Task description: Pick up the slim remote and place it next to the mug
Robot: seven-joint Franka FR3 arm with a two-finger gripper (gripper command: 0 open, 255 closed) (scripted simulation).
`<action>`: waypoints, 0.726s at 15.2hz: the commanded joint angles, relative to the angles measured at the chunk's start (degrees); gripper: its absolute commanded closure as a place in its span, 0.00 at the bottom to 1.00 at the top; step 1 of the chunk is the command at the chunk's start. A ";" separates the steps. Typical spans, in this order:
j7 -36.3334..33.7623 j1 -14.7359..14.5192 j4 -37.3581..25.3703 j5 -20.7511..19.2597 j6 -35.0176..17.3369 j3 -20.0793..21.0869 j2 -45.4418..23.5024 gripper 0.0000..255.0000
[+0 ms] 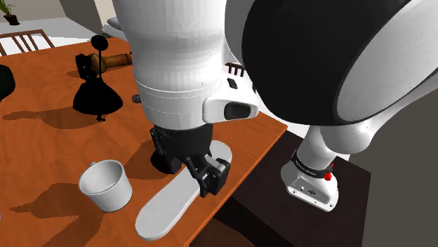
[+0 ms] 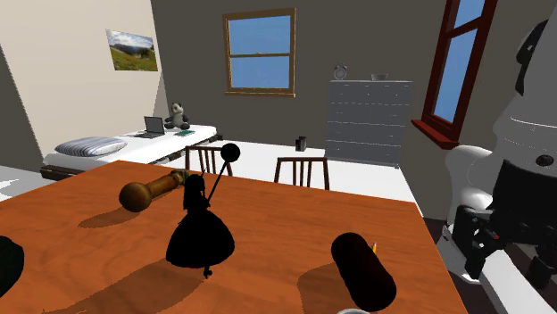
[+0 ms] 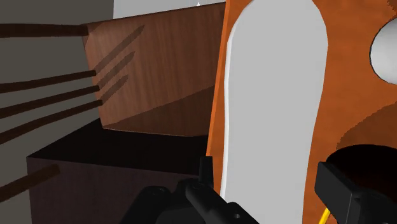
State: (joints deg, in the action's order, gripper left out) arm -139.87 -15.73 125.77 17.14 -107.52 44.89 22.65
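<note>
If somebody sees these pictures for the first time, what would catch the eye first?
The long white remote lying at the orange-brown table's edge near the stand, with the black end effector open right over it. Beside it stands a white mug, and farther back a pure black skirted figure.

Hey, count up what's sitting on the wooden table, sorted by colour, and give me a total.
White: 2, the slim remote and the mug.
Black or very dark: 3, the skirted figure, the cylinder and the object cut off at the edge.
Brown: 1, the knobbed wooden piece.
Total: 6.
</note>
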 commanded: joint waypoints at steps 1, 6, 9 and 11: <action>-0.04 0.06 1.11 0.01 -1.51 0.43 -0.38 1.00; -0.27 0.20 4.07 0.01 -5.56 1.71 -1.55 1.00; -0.51 0.37 5.71 -0.12 -8.04 2.56 -2.47 1.00; -0.71 0.53 6.75 -0.27 -9.73 3.16 -3.18 1.00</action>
State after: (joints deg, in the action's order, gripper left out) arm -140.48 -15.26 132.03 16.92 -116.43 47.76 19.77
